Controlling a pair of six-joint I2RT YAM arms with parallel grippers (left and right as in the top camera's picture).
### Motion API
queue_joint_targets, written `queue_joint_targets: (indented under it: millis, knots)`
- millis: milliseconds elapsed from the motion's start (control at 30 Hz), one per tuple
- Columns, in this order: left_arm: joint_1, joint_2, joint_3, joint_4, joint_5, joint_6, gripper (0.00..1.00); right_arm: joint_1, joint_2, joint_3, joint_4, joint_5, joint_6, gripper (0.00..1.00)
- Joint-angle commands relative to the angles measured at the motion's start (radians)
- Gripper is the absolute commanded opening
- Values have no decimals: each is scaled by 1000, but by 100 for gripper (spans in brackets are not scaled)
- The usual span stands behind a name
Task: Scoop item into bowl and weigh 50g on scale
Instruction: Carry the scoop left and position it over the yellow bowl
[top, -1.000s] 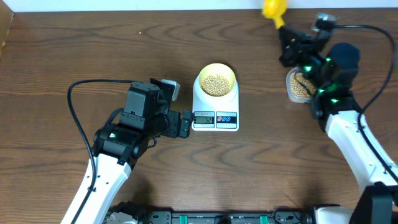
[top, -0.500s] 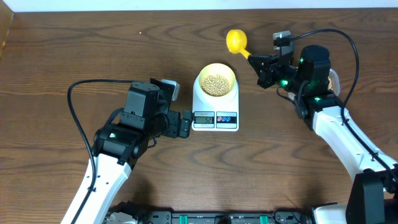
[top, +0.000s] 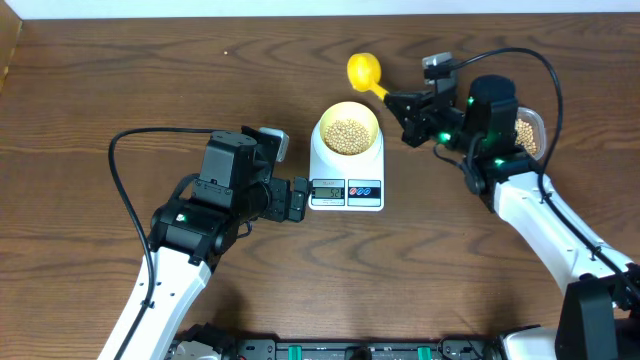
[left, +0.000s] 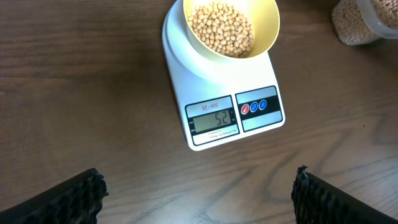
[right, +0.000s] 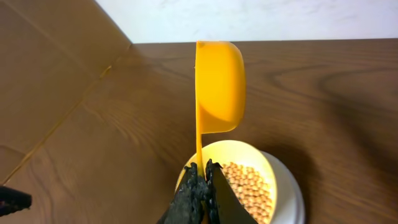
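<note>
The white scale (top: 346, 180) (left: 224, 106) sits mid-table with the pale yellow bowl (top: 347, 129) (left: 268, 25) (right: 244, 152) on it, holding tan beans (top: 347, 136) (left: 221, 28) (right: 249, 186). The display (left: 214, 119) reads 52. My right gripper (top: 404, 102) (right: 202, 171) is shut on the handle of a bright yellow scoop (top: 363, 71) (right: 219, 84), whose cup hangs above and behind the bowl's far rim. My left gripper (top: 296, 198) (left: 196, 196) stands open just left of the scale's front, with nothing between its fingers.
A clear plastic tub (top: 528, 133) (left: 364, 22) of more beans stands at the right, partly hidden behind my right arm. A black cable (top: 130, 150) loops over the table by the left arm. The table's far edge meets a white wall.
My right gripper has carried the scoop left, from above the tub at the far right to just behind the bowl. The left arm has not moved.
</note>
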Motion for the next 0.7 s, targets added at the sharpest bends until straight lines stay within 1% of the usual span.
queue_joint_targets:
  millis: [0, 100, 300, 400, 533, 667]
  knots:
    - [-2, -4, -3, 0, -6, 16, 98, 22, -1, 8, -1, -6, 14, 1]
    - [-2, -4, -3, 0, -6, 16, 98, 35, -1, 8, -22, 27, 14, 1]
    - [-1, -4, -3, 0, -6, 16, 98, 53, -1, 8, -89, 170, 14, 1]
    - [-1, -4, -3, 0, -6, 16, 98, 52, -2, 8, -76, 171, 27, 1]
    - [-1, -4, -3, 0, -6, 16, 98, 51, -2, 8, -19, 171, 140, 1]
    - [-1, -4, -3, 0, -6, 16, 98, 51, -2, 9, -14, 171, 142, 1]
